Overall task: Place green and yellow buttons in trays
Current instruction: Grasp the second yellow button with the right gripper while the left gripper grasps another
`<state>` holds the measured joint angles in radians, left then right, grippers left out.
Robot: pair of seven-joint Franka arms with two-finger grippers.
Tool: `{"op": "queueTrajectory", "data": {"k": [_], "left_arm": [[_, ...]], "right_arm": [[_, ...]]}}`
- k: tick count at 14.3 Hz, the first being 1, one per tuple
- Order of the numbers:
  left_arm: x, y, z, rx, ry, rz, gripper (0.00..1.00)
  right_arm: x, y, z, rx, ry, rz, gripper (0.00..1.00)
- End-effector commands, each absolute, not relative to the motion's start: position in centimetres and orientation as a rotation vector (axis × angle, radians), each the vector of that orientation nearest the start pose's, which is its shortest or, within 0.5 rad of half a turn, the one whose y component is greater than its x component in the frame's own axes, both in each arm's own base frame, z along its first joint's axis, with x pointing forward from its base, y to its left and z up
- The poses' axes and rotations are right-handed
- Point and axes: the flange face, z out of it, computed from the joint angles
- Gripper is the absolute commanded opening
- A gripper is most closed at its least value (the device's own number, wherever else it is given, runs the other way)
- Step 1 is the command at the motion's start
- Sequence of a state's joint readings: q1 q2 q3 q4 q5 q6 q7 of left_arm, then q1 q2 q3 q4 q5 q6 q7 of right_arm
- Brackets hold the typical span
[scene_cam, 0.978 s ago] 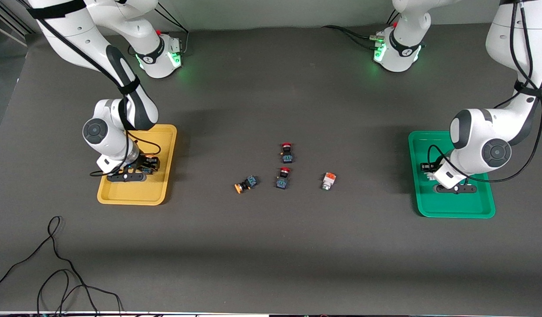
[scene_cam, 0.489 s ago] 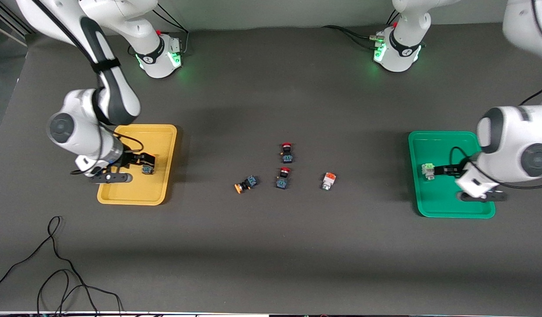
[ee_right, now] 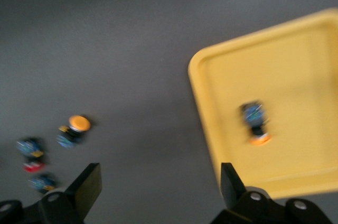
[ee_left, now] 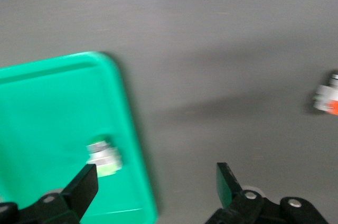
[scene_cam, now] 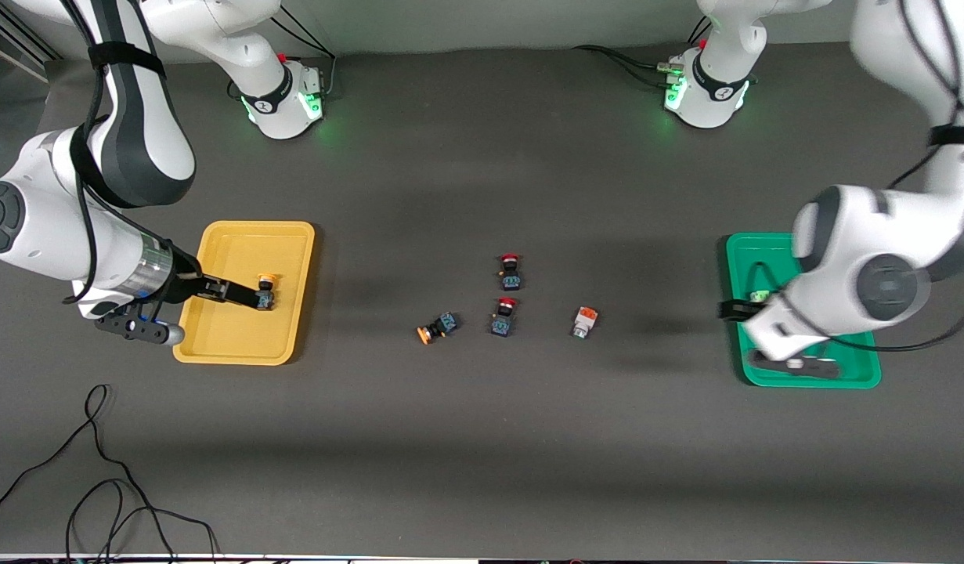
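The yellow tray (scene_cam: 239, 345) holds one yellow button (scene_cam: 266, 291); both also show in the right wrist view, the tray (ee_right: 296, 76) and the button (ee_right: 255, 122). My right gripper (scene_cam: 235, 294) (ee_right: 161, 182) is open and empty, up in the air over that tray. The green tray (scene_cam: 763, 251) holds a whitish button with a light-green block (scene_cam: 758, 296), also seen in the left wrist view (ee_left: 103, 155). My left gripper (scene_cam: 734, 310) is open and empty above the green tray's rim (ee_left: 156, 182). A second yellow button (scene_cam: 435, 327) and a silver button with an orange block (scene_cam: 583, 321) lie mid-table.
Two red-capped buttons (scene_cam: 510, 270) (scene_cam: 503, 316) lie mid-table between the loose yellow button and the orange-block one. A black cable (scene_cam: 98, 470) loops near the table's front edge at the right arm's end.
Both grippers have risen out of their trays. The yellow button stays in the yellow tray and the green-block button in the green tray. The mid-table buttons have not moved.
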<state>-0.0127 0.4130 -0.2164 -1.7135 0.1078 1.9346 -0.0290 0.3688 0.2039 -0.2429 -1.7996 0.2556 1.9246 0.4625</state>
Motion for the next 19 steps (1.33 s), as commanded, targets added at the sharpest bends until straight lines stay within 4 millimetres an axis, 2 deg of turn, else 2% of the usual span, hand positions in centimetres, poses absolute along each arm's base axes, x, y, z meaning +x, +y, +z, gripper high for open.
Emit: {"op": "queueTrajectory", "data": {"k": [1,3,4,5,7,8,9,11,13,15,16,17,18,19], "left_arm": [[61.7,-20.4,33.4,-3.091,0.502,0.3,1.0],[60.6,-25.3,34.0,-3.091,0.6,0.277,1.0],[60.2,-27.5,34.1,-3.091,0.624,0.269,1.0],[59.8,-29.1,33.9,-3.092,0.605,0.268,1.0],[58.8,-32.3,32.7,-3.103,0.591,0.22,1.0],[58.7,-33.2,30.9,-3.111,0.591,0.206,1.0],[59.0,-33.5,29.0,-3.117,0.584,0.192,1.0],[59.6,-33.4,25.2,-3.129,0.578,0.157,1.0],[59.7,-33.2,22.1,-3.122,0.591,0.109,1.0],[59.4,-33.0,20.5,-3.104,0.601,0.121,1.0],[59.3,-33.0,20.3,-3.104,0.584,0.124,1.0],[59.2,-33.0,19.8,-3.104,0.567,0.135,0.97],[59.1,-32.9,19.6,-3.104,0.55,0.142,0.89],[58.8,-33.0,19.5,-3.107,0.524,0.149,0.74]], "right_arm": [[61.6,16.7,40.2,-2.826,0.984,0.227,1.0],[62.2,21.4,38.9,-2.806,1.095,0.206,0.98],[62.4,23.5,38.0,-2.8,1.142,0.206,0.94],[62.7,25.6,36.8,-2.785,1.219,0.205,0.93],[62.5,29.7,34.0,-2.77,1.287,0.176,0.93],[62.7,30.4,32.6,-2.742,1.339,0.152,0.93],[63.1,30.7,30.9,-2.714,1.39,0.123,0.93],[62.1,33.3,27.9,-2.746,1.36,0.109,0.93],[62.1,33.9,25.4,-2.695,1.43,0.096,0.93],[61.1,35.9,23.1,-2.721,1.396,0.083,0.93],[60.8,36.2,22.3,-2.727,1.392,0.084,0.93],[60.5,36.5,21.4,-2.742,1.389,0.089,0.93],[59.9,37.2,20.4,-2.764,1.375,0.098,0.93],[59.3,37.6,19.3,-2.784,1.37,0.108,0.93]]}}
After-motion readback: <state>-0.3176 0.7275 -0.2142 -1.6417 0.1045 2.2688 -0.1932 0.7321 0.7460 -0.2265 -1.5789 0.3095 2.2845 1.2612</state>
